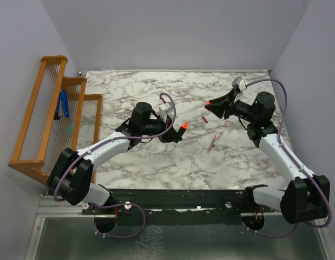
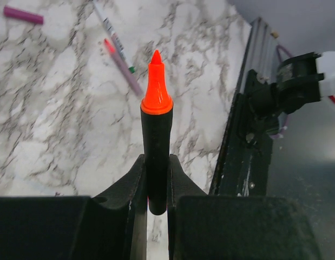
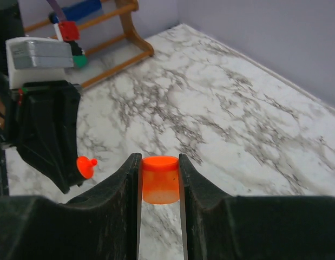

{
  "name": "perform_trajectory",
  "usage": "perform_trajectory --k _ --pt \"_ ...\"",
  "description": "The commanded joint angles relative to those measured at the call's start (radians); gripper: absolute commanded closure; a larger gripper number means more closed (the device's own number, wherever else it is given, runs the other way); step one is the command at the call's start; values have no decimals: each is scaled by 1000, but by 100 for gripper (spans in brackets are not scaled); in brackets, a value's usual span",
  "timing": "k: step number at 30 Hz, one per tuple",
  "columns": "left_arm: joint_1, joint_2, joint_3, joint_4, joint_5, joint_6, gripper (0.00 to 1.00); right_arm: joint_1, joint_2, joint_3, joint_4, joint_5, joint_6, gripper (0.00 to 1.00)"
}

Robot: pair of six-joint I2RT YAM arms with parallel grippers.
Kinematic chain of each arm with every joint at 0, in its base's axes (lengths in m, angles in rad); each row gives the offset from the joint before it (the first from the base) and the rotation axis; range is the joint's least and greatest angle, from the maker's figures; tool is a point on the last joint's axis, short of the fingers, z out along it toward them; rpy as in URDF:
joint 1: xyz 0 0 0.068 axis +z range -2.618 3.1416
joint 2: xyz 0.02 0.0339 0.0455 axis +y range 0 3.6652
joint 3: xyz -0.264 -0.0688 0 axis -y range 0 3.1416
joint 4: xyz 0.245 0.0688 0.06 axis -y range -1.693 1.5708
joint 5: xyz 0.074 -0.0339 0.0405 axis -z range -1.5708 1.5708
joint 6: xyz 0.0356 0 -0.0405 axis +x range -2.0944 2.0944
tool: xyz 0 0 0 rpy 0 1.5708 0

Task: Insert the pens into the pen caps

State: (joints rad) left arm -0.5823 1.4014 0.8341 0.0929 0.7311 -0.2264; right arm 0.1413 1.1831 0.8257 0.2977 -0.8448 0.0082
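Observation:
My left gripper (image 1: 176, 133) is shut on the short black marker (image 2: 156, 135), whose orange tip (image 1: 184, 125) points right, towards the other arm. In the left wrist view the gripper (image 2: 156, 176) clamps the marker's rear end. My right gripper (image 1: 214, 106) is shut on the stubby orange cap (image 3: 161, 179), its open mouth facing the marker tip (image 3: 86, 166), with a gap between them. Two thin pale pens (image 2: 124, 67) (image 2: 114, 37) lie together on the marble (image 1: 212, 144). A magenta cap (image 2: 23, 14) lies near them (image 1: 205, 120).
A wooden rack (image 1: 48, 108) stands off the table's left edge and holds a blue-handled tool (image 1: 63, 104). Walls close in the table at the back and on both sides. The arms' black base rail (image 1: 172, 197) runs along the near edge.

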Motion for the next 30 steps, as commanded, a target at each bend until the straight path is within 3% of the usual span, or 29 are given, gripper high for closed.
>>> perform_trajectory --k 1,8,14,18,25,30 --pt "-1 39 4 262 185 -149 100 20 -22 -13 275 -122 291 100" --pt "-20 -4 32 250 -135 -96 100 71 -53 189 -127 269 452 100" --pt "-169 9 105 151 -647 27 100 132 -137 170 -133 540 579 100" --pt "-246 55 142 152 -859 17 100 221 -129 201 -208 761 588 100" --pt "-280 70 178 204 -978 -30 100 429 -66 237 -239 1071 545 100" --pt "-280 65 206 215 -947 -28 100 462 -38 233 -204 1120 535 100"
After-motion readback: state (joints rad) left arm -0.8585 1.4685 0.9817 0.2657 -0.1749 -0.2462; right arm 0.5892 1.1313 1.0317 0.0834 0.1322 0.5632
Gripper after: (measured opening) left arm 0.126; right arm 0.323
